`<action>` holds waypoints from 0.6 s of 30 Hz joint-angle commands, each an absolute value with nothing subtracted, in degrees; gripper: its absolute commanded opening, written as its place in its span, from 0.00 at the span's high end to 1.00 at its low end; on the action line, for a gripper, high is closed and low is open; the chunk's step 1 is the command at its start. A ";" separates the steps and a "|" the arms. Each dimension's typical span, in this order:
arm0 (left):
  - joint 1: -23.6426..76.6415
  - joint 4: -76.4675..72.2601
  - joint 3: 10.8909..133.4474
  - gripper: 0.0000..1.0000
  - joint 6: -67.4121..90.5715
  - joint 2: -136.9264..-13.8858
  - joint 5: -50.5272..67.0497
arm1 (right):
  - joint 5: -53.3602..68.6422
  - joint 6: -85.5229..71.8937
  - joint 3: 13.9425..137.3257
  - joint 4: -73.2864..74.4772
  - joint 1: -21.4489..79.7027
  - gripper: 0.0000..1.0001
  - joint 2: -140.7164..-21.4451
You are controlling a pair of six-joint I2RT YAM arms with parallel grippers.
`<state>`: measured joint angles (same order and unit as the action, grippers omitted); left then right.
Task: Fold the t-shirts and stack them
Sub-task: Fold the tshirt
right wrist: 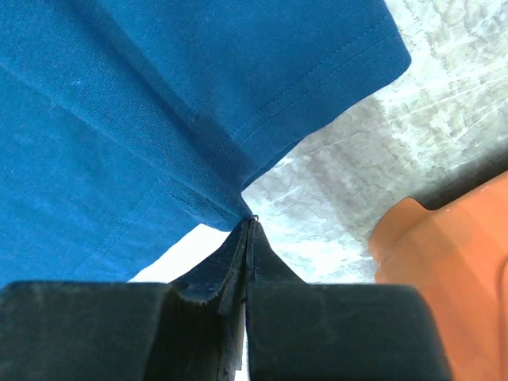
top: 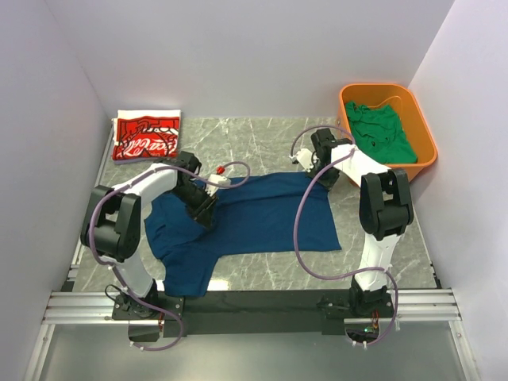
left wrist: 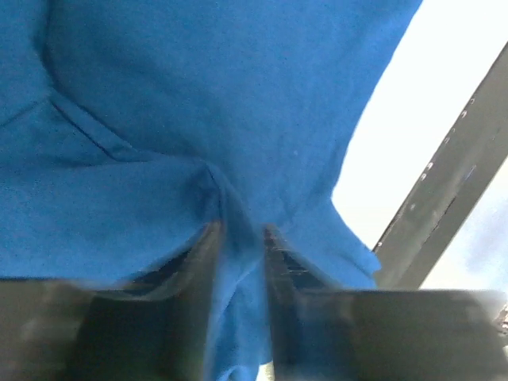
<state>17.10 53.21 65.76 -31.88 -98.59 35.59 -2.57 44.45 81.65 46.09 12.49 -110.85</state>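
A navy blue t-shirt lies spread across the middle of the marble table. My left gripper is down on its left part. In the left wrist view that gripper has its fingers a narrow gap apart, with a raised fold of the blue cloth between them. My right gripper is at the shirt's far right corner. The right wrist view shows it shut on the hem. A folded red t-shirt lies at the back left. A green t-shirt sits in the tub.
The orange plastic tub stands at the back right, close to my right gripper, and shows in the right wrist view. White walls close in the table on three sides. A black rail runs along the near edge.
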 commanded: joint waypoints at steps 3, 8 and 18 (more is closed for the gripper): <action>15.57 52.12 67.23 0.59 -30.58 -98.62 37.17 | -1.85 46.05 83.15 49.56 12.13 1.00 -108.90; 8.28 53.79 72.32 0.57 -29.54 -94.31 38.25 | 1.04 47.20 82.88 52.38 12.04 1.00 -106.35; -12.91 50.62 83.75 0.56 -20.22 -104.23 34.37 | 7.38 37.45 99.65 57.66 11.95 0.61 -113.46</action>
